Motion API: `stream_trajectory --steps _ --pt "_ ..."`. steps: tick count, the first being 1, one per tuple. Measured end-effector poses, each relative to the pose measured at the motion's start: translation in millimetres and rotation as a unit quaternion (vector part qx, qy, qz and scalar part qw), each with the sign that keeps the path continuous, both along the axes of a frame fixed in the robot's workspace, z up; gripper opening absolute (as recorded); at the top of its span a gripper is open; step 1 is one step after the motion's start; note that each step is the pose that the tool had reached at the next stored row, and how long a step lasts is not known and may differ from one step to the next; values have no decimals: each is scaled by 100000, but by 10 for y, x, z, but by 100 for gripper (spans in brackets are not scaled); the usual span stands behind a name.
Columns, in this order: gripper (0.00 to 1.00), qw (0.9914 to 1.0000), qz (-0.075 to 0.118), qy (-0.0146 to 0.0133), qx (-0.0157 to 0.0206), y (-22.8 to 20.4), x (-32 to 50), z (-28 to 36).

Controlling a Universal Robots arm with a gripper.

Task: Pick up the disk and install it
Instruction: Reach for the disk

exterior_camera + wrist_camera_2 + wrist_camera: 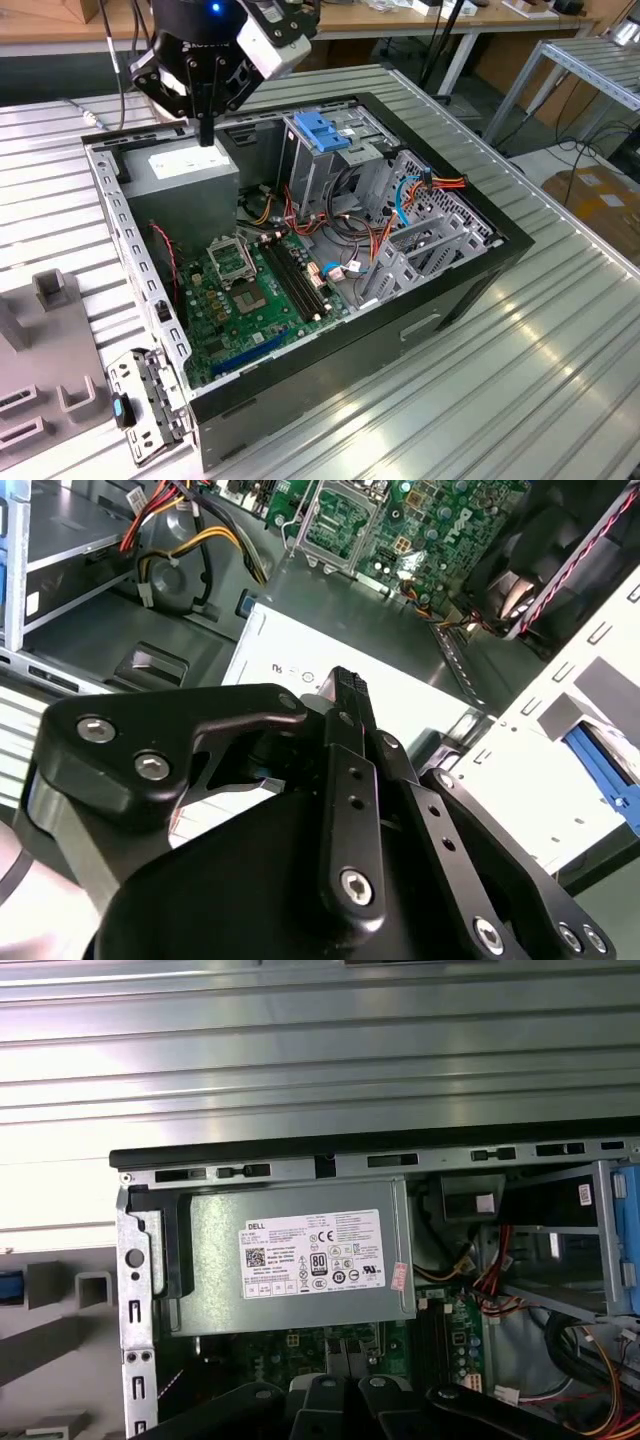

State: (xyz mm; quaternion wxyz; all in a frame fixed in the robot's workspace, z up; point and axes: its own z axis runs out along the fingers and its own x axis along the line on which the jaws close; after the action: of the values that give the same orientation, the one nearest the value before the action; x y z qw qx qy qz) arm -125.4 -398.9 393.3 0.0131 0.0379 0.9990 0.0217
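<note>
**Exterior view.** The black two-finger end effector (206, 132) hangs clenched and empty, just above the grey metal power supply box with a white sticker (185, 172). The box sits inside the open black computer case (430, 320).
- Hazard: a straight descent would drive the closed tips into that box.
- Hazard: the loose red, orange and yellow cables (440, 183) could snag a carried part.

The ribbed aluminium surface (500, 400) carries the case. Behind it stand wooden benches (400, 22), and a cardboard box (600, 195) sits on the floor.

**Second wrist view.** A blue plastic rail in the pale grey fixture (560, 715) outside the case wall is probably the disk (600, 770). It lies well apart from the tips.

**First wrist view.** The stickered box lies directly below, close to the case rim, so clearance looks tight.
</note>
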Motion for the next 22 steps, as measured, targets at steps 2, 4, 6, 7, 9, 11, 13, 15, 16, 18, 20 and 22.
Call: stream_trajectory --steps 2,4,6,7,9,11,13,15,16,18,20,22 --pt "11 100000 2 3 -1 0 -7 0" --pt "11 100000 0 5 -2 0 -11 0" --pt "11 100000 1 5 -1 0 -15 0" --pt "11 100000 -1 6 -2 0 -17 0" --pt "11 100000 -2 11 -2 0 -21 0" --pt "11 100000 -2 19 -1 0 -26 0" --pt "11 100000 -1 33 -2 0 -30 0" --pt "11 100000 0 163 -1 0 -59 0" --pt "11 100000 0 234 0 0 -83 0" --pt "11 100000 -2 238 -1 0 -85 0" --pt "11 100000 -4 241 -3 0 -89 0" --pt "11 100000 -5 244 -1 0 -96 0"
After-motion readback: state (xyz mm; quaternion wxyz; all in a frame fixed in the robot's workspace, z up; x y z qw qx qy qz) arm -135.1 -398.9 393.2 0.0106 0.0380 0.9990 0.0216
